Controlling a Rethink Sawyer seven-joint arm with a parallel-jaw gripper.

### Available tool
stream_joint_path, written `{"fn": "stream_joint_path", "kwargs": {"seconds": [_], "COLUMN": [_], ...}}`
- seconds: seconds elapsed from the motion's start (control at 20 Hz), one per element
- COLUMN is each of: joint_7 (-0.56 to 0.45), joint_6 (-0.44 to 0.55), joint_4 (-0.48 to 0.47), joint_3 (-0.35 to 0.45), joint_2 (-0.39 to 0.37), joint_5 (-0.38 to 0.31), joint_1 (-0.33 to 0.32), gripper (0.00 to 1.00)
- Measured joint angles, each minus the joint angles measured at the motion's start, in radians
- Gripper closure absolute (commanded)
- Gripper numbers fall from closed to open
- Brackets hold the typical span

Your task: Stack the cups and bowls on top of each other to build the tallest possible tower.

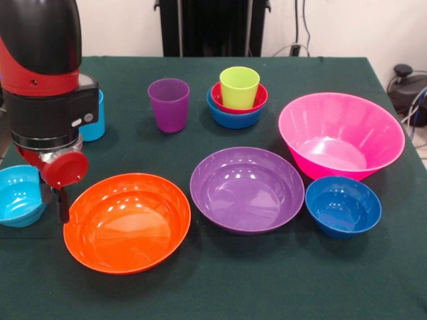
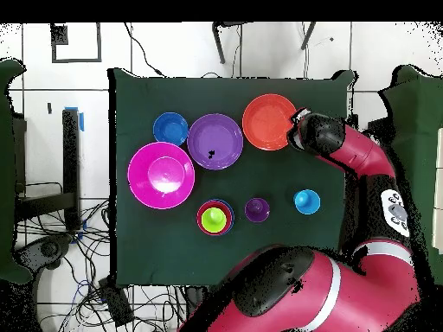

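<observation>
The tool (image 1: 61,200) hangs low beside the small cyan bowl (image 1: 19,195), likely to grab it (I cannot tell if it grips). The tower (image 1: 237,98), with the green cup on top, waits across the desk (image 1: 267,280).

A dark green table (image 1: 220,280) carries the bowls and cups. The orange bowl (image 1: 127,222) lies just beside the fingers (image 1: 63,205); the cyan bowl (image 1: 19,195) sits at their other side.

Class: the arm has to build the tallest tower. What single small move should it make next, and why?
Probably lower the pincer onto the small cyan bowl beside it and grip its rim. The tower so far shows only a blue bowl, a red bowl and a lime green cup, and the cyan bowl lies closest to the arm.
</observation>
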Motion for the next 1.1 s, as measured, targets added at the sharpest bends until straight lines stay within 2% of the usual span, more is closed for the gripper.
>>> {"fn": "stream_joint_path", "kwargs": {"seconds": [1.1], "joint_7": [0.0], "joint_6": [0.0], "joint_4": [0.0], "joint_3": [-0.003], "joint_2": [-0.027], "joint_5": [-0.004], "joint_1": [-0.014], "gripper": [0.0]}}
